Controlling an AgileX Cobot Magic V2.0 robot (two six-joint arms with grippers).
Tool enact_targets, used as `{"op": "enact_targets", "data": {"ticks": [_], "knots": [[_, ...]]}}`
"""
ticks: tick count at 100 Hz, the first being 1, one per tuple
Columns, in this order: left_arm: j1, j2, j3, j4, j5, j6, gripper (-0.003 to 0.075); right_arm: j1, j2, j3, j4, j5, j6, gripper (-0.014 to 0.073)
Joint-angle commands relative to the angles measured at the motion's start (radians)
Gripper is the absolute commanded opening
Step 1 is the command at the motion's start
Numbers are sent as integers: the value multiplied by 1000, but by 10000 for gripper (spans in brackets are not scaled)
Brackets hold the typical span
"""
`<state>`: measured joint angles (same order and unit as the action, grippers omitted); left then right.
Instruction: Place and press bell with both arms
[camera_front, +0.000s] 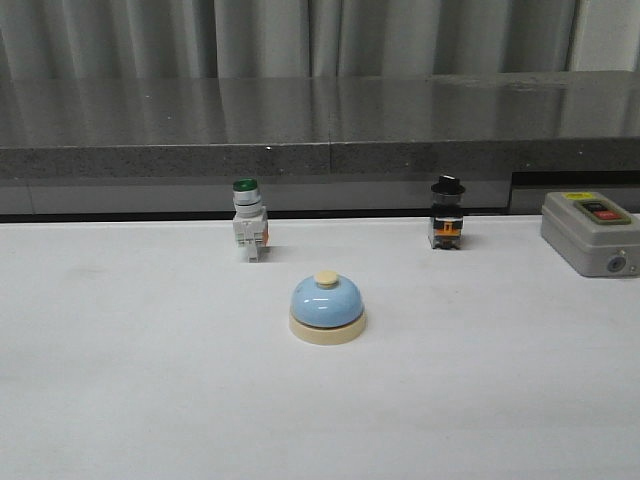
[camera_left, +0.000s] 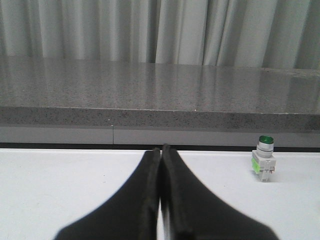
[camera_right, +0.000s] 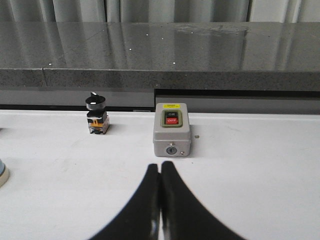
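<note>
From the front, the pale-blue domed bell (camera_front: 327, 308) with its cream base and button sat untouched mid-table; no arm showed, so the task looked unstarted. The left wrist view showed the left gripper (camera_left: 160, 150), smooth black fingers pressed together and empty. In the right wrist view, the right gripper (camera_right: 160, 167) was likewise closed on nothing before a grey switch box (camera_right: 171, 129).

Small desk bell (camera_front: 327, 309): light-blue glossy dome on a cream round base, cream push button on top. Upright, resting on the white desk (camera_front: 120, 380), near the middle of the front view, forward of the row of switches and well apart from them. Untouched, nothing resting on it.
</note>
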<state>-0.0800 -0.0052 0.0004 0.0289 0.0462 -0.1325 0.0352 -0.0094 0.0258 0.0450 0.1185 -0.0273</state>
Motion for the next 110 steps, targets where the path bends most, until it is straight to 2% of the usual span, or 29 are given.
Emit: {"op": "enact_targets", "data": {"ticks": [1,86,110], "knots": [[3,-31,41,1,-69,-13,-20,-7,-19,-14,-4,-83,-3,-60],[3,-31,41,1,-69,-13,-20,-7,-19,-14,-4,-93,-3,-60],[3,-31,41,1,-69,-13,-20,-7,-19,-16,-5,-211,-4,-60]]}}
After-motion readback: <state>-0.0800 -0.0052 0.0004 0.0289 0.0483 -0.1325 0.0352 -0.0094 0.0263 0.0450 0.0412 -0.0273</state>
